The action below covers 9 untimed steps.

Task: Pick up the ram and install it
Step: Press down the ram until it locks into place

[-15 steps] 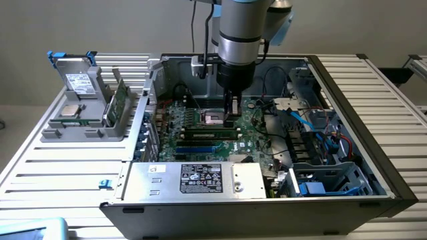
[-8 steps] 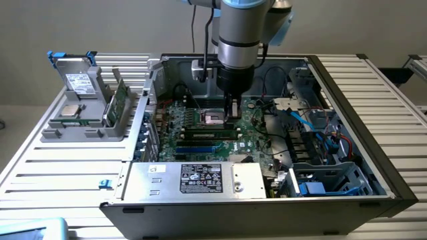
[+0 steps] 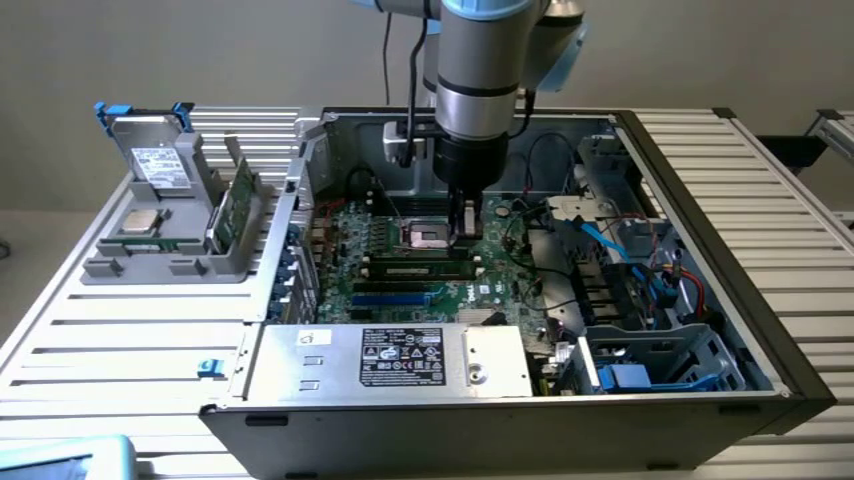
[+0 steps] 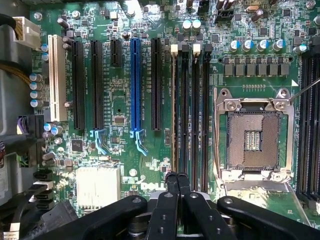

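Green motherboard (image 4: 120, 100) lay under my gripper (image 3: 467, 225), whose fingers (image 4: 172, 187) I saw pressed together and empty above the memory slots (image 4: 192, 110) beside the bare processor socket (image 4: 252, 140). I read the ram (image 3: 420, 268) as already seated, a long green stick lying in its slot inside the open computer case (image 3: 747, 300), just in front of the gripper

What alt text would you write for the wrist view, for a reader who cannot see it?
Close view down onto a green motherboard, with the robot's black hand shut just above a ram stick standing in one of the long black memory slots. Beside these is the open, empty processor socket; further across are a blue slot and a white slot.
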Motion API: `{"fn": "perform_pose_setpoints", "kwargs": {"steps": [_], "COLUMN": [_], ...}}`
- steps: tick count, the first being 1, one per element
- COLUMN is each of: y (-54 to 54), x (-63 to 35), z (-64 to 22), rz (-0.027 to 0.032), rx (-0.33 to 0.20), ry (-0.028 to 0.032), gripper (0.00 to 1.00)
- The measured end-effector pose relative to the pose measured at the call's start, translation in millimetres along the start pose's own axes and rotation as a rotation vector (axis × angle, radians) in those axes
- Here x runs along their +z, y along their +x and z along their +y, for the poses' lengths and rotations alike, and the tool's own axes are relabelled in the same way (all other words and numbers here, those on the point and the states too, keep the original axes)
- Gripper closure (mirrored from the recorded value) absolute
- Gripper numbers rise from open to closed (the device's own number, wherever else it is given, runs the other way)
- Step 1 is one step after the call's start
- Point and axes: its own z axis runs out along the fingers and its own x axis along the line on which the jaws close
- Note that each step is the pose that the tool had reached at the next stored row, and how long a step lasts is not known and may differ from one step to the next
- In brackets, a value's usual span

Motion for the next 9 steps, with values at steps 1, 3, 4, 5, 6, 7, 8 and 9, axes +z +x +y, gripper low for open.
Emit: {"fn": "perform_pose_setpoints", "kwargs": {"steps": [1, 3, 4, 5, 6, 7, 8, 9], "y": [0.0, 0.0, -0.1, 0.0, 0.0, 0.0, -0.1, -0.2], "x": [0.4, 1.1, 1.4, 1.5, 1.8, 2.1, 2.8, 3.4], "z": [0.0, 0.0, 0.0, 0.0, 0.0, 0.0, 0.0, 0.0], "rz": [0.0003, 0.0008, 0.001, 0.0013, 0.0012, 0.0011, 0.0009, 0.0009], "rx": [0.0, 0.0, 0.0, 0.001, 0.001, 0.002, 0.002, 0.003], "ry": [0.0, -0.0001, -0.0001, -0.0002, -0.0002, -0.0002, -0.0002, -0.0002], "gripper": [0.89, 0.89, 0.89, 0.89, 0.89, 0.89, 0.89, 0.89]}}
